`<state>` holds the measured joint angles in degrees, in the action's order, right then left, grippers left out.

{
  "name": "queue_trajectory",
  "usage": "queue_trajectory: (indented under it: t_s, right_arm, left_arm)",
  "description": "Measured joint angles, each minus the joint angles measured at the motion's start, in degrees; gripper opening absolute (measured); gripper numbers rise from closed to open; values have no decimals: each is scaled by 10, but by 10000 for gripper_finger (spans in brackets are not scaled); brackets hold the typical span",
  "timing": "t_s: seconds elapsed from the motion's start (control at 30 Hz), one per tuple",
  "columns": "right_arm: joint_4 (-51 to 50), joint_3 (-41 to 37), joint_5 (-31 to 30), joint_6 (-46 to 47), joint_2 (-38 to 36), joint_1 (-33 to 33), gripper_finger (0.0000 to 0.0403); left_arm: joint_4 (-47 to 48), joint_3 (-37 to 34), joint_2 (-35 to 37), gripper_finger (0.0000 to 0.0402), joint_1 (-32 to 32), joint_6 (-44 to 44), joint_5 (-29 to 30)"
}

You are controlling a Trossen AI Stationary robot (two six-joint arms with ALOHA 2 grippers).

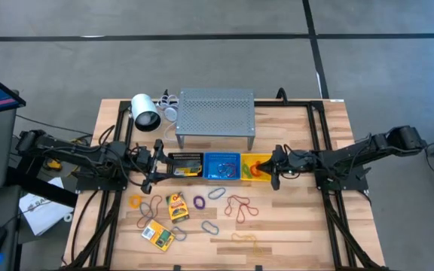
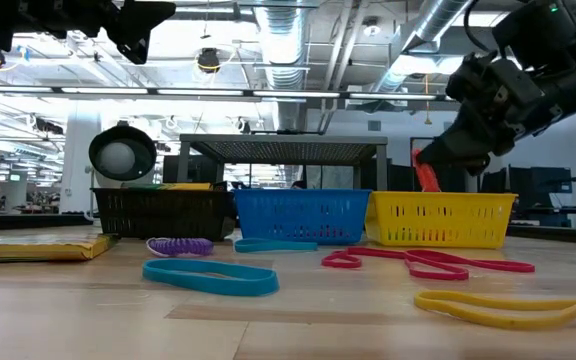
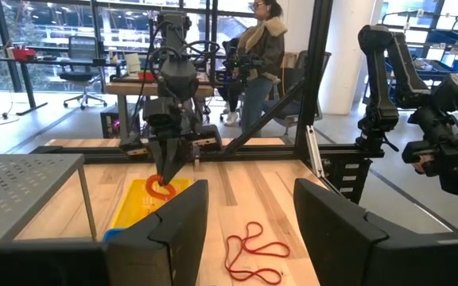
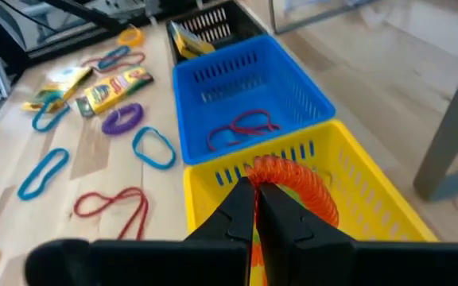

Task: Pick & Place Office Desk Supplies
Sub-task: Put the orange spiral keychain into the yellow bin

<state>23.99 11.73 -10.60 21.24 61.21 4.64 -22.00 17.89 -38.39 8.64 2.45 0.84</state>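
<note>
My right gripper [image 4: 257,195] is shut on an orange coiled band loop [image 4: 296,181] and hangs over the yellow basket [image 2: 438,222], the right-hand one in a row of three. My left gripper [image 3: 249,218] waits open and level at the row's left end [image 1: 157,162], with nothing between its fingers. Loose supplies lie flat on the wood in front of the baskets: two yellow-and-green crayon packs [image 1: 177,206] [image 1: 158,235], a purple loop [image 1: 200,201], a red band [image 1: 239,205], blue loops [image 1: 217,193], an orange loop and a yellow loop. My right gripper pinches the orange coiled loop by its upper part [image 4: 270,171] between the two fingertips. The fingers slant downward from the table's right side. The loop hangs below them [image 2: 426,176], with its lower part down inside the yellow basket's walls.
A blue basket [image 1: 222,167] holding a red band and a black basket [image 1: 185,165] stand left of the yellow one. Behind them are a grey perforated shelf [image 1: 215,113] and a white cylindrical lamp-like object [image 1: 146,113]. A person [image 3: 261,48] stands beyond the table.
</note>
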Motion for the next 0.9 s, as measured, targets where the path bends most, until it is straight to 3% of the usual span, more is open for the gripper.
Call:
queue_trajectory:
  t_s: [0.9]
  right_arm:
    - [-85,0,2,58,0,2,4]
  left_arm:
    - [1,0,0,181,0,0,0]
